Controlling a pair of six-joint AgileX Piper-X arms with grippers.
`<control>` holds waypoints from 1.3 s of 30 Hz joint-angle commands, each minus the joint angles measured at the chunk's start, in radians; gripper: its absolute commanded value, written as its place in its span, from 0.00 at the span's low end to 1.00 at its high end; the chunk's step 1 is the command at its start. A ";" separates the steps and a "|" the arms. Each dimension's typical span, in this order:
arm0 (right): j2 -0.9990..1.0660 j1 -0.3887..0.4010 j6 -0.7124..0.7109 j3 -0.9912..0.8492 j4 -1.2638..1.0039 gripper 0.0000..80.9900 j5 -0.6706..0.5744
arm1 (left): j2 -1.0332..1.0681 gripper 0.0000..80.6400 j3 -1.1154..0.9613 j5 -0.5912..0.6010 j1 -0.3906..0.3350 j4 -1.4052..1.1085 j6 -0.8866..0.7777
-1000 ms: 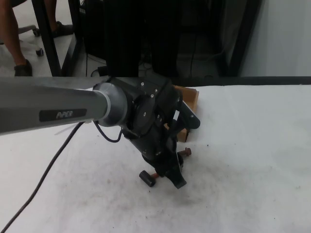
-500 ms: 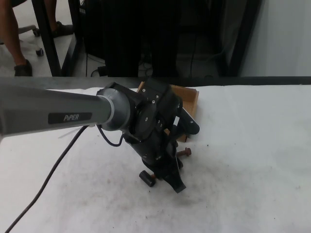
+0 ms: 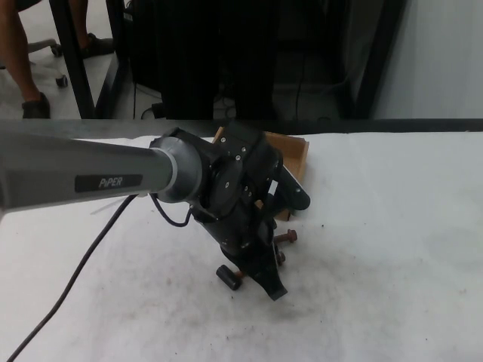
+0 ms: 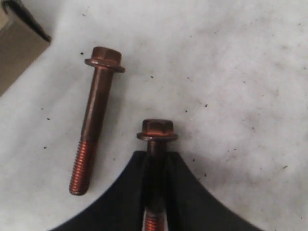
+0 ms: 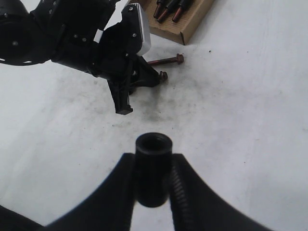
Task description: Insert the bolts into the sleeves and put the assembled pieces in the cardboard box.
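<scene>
My left gripper (image 4: 155, 156) is low over the white bench, shut on the shank of a copper bolt (image 4: 157, 129) whose hex head sticks out past the fingertips. A second copper bolt (image 4: 96, 120) lies loose beside it, also seen as the loose bolt (image 3: 287, 236) in the high view. My right gripper (image 5: 153, 160) is shut on an upright black sleeve (image 5: 153, 144), open bore up, some way from the left gripper (image 5: 137, 82). The cardboard box (image 3: 293, 154) sits just beyond the left gripper (image 3: 268, 271) and holds assembled pieces (image 5: 168, 7).
A short black cylinder (image 3: 229, 277) shows beside the left gripper in the high view; I cannot tell whether it touches it. The left arm's cable (image 3: 75, 268) trails across the bench. White bench (image 3: 392, 249) stretches open to the right. The box corner (image 4: 17, 43) is close to the loose bolt.
The left arm shifted slightly over the first half second, uncovering more of the box. It has kept still since, with the bolts in place.
</scene>
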 commanded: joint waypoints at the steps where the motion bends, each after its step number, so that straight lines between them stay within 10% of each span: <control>1: -0.003 0.002 -0.009 -0.002 -0.006 0.00 0.002 | 0.015 0.01 -0.003 0.030 -0.005 0.048 0.009; 25: 0.096 0.002 -0.148 -0.003 -0.013 0.00 -0.139 | -0.496 0.01 0.091 0.240 0.020 -0.172 -0.484; 39: 0.311 0.077 -0.167 -0.003 -0.374 0.00 -0.321 | -0.759 0.01 0.459 0.502 0.237 -0.799 -1.004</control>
